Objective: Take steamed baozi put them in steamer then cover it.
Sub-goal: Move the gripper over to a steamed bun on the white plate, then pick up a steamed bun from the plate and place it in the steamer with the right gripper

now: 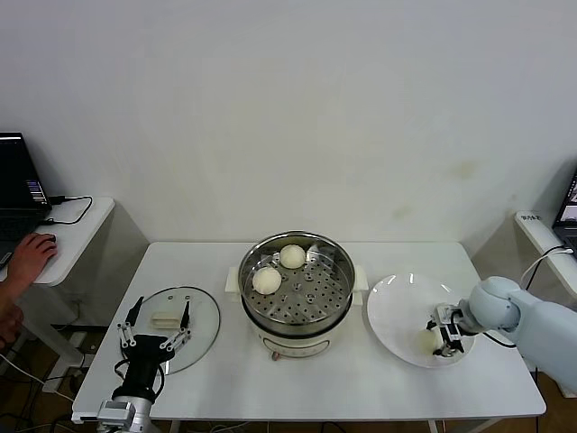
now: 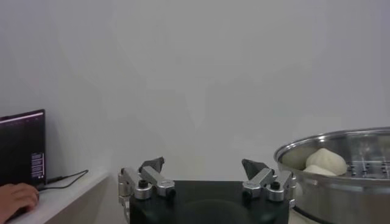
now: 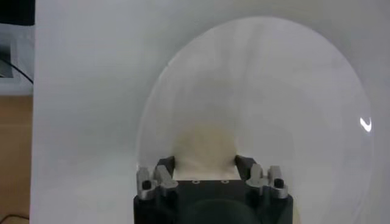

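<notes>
Baozi status, near to far. 1 baozi point(image 1: 427, 339) sits on the near part of the white plate point(image 1: 397, 307), on the surface point(image 1: 361, 388) to the robot's right of the steamer point(image 1: 296, 293). Right end effector point(image 1: 442, 341) is down on that plate with its fingers point(image 3: 164, 172) straddling the bun on both sides; the right wrist view shows the pale dough filling the gap between the 2 fingers. Fingers look drawn in against it, so I read this as a grasp on the bun, though it is not lifted off the plate. Plate is the source dish, hence the arm reaching there.

Left end effector point(image 1: 155, 327) hangs over the near edge of the cover point(image 1: 171, 341), fingers spread wide, holding nothing. Cover lies flat on the surface to the robot's left of the steamer, handle point(image 1: 164, 319) up. Probably staged for the lid step, which only makes sense once the buns are in.

Steamer sits mid-surface, uncovered, perforated tray point(image 1: 302, 302) exposed. 2 baozi already rest on the tray: 1 at the left point(image 1: 266, 280), 1 toward the back point(image 1: 292, 256). Rest of the tray is free, so room remains for the next bun.

Far left: a person's hand point(image 1: 32, 255) rests on a side desk point(image 1: 77, 230) beside a laptop point(image 1: 20, 185), not involved.
</notes>
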You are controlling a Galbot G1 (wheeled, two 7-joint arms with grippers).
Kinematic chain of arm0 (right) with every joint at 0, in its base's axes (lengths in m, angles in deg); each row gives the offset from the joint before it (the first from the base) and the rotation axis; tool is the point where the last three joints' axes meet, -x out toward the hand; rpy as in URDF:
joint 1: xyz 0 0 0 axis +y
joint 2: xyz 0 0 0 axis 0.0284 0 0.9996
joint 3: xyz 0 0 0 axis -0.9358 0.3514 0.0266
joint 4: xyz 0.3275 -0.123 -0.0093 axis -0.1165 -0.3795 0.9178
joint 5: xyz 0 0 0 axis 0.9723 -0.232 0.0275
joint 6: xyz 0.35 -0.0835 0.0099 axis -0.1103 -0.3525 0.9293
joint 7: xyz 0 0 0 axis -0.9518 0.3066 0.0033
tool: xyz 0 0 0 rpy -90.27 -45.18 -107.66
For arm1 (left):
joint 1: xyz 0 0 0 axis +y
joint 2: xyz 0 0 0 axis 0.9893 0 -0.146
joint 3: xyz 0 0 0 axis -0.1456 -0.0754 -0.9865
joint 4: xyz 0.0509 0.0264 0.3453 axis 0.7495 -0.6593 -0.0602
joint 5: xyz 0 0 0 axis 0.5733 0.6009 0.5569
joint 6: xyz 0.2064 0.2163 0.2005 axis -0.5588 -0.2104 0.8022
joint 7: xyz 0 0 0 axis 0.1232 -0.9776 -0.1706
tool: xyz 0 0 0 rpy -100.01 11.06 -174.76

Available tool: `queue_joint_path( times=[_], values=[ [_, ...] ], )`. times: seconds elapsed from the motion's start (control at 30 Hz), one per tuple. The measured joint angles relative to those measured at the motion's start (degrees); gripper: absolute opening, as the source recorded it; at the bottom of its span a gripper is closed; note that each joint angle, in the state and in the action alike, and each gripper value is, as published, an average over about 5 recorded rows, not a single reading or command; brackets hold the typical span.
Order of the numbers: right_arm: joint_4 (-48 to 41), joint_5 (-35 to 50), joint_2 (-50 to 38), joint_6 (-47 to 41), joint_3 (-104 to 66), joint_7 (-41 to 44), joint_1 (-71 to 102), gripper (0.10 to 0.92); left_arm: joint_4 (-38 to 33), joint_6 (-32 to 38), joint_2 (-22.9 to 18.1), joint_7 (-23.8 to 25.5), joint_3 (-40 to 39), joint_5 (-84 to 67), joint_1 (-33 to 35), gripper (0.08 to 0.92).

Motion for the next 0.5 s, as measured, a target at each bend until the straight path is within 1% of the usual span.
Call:
queue_joint_path(
  times=[0.23, 0.5],
  values=[
    [1.2, 2.8, -1.4, 0.0, 1.7, 1.7, -5.5, 0.594, -0.1, 0.0, 0.5, 0.0, 0.2, -0.3, -0.1, 0.823],
    [1.5, 9.4, -1.9, 0.0, 7.0, 4.4, -20.4, 0.594, -0.2, 0.0, 0.9, 0.0, 0.1, -0.9, -0.6, 0.823]
  ],
)
